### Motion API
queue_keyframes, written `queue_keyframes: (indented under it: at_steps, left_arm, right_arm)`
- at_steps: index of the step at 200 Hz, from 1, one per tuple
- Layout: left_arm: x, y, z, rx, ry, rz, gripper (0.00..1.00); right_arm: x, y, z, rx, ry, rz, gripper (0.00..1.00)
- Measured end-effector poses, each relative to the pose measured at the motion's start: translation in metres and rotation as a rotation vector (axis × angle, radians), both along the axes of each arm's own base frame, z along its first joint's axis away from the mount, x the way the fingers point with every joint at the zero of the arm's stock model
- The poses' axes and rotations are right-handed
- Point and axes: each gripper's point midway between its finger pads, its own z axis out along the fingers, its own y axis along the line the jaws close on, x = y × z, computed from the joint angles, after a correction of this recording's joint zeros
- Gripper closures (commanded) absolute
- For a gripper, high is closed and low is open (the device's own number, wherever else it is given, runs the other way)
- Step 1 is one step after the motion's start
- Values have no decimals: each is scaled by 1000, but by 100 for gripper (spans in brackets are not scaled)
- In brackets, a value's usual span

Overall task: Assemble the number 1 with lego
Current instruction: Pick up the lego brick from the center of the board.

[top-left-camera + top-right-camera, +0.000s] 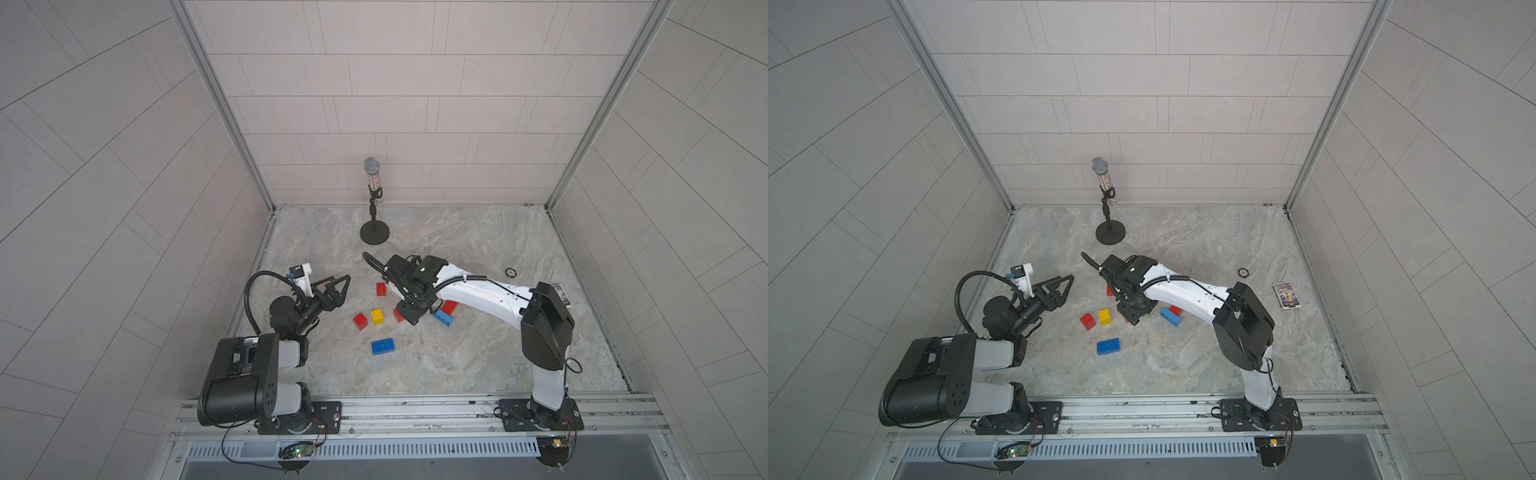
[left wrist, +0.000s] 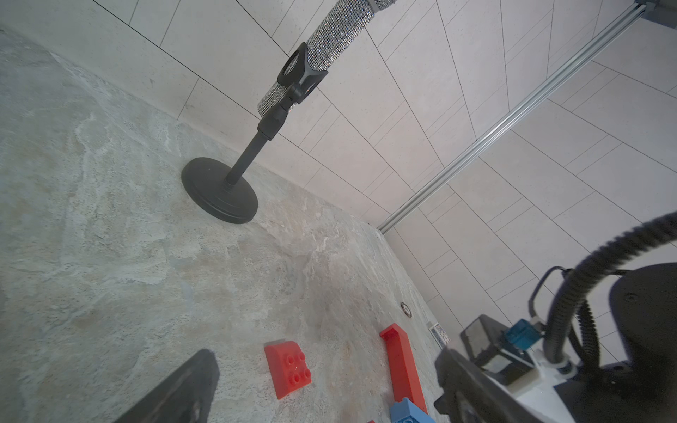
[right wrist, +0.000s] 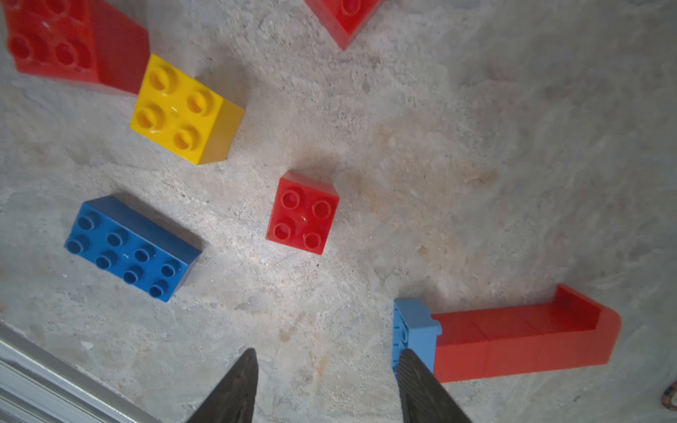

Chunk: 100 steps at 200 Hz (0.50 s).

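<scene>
Lego is partly built, by the look of it. In both top views a red column [image 1: 450, 306] lies on its side near the table's middle with a light blue brick [image 1: 443, 318] across its 7 o'clock end, which reads as the stem and foot of the 1. Loose are a yellow brick [image 1: 377, 316], a near red brick [image 1: 360, 321] just beside it at 9 o'clock, a far red brick [image 1: 381, 289] at 12 o'clock and a dark blue brick [image 1: 382, 346] at 6 o'clock. The top stroke probably remains to be added.

The right gripper [image 1: 409, 318] points straight down between the yellow brick and the column, and its arm reaches in from 4 o'clock. The left gripper [image 1: 344, 291] hangs at 10 o'clock of the yellow brick with its arm folded close to its base.

In the left wrist view the left fingers [image 2: 190, 384] are spread wide and hold nothing. The far red brick and a microphone stand [image 2: 219, 190] lie beyond them.

In the right wrist view the right fingers [image 3: 234, 388] are parted with only bare floor between them, so they are released. One finger is just beside the light blue brick, but whether it touches cannot be told. The column is several red bricks pressed together. A small red brick [image 3: 303, 212] sits ahead of the jaws and is likely the next pick.
</scene>
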Motion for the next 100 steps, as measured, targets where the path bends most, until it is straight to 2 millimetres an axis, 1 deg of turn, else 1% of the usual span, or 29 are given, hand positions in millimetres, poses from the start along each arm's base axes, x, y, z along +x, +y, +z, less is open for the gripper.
queue_keyframes:
  at_steps: [13, 46, 68, 100]
  left_arm:
    - [0, 0, 0, 0, 0, 0, 0]
    - [0, 0, 0, 0, 0, 0, 0]
    - [0, 0, 0, 0, 0, 0, 0]
    - [0, 0, 0, 0, 0, 0, 0]
  right_arm:
    - [3, 7, -5, 19, 13, -11, 37]
    - [11, 29, -7, 84, 21, -24, 37]
    - [15, 40, -11, 109, 29, -31, 37]
    - [18, 44, -28, 94, 45, -41, 37]
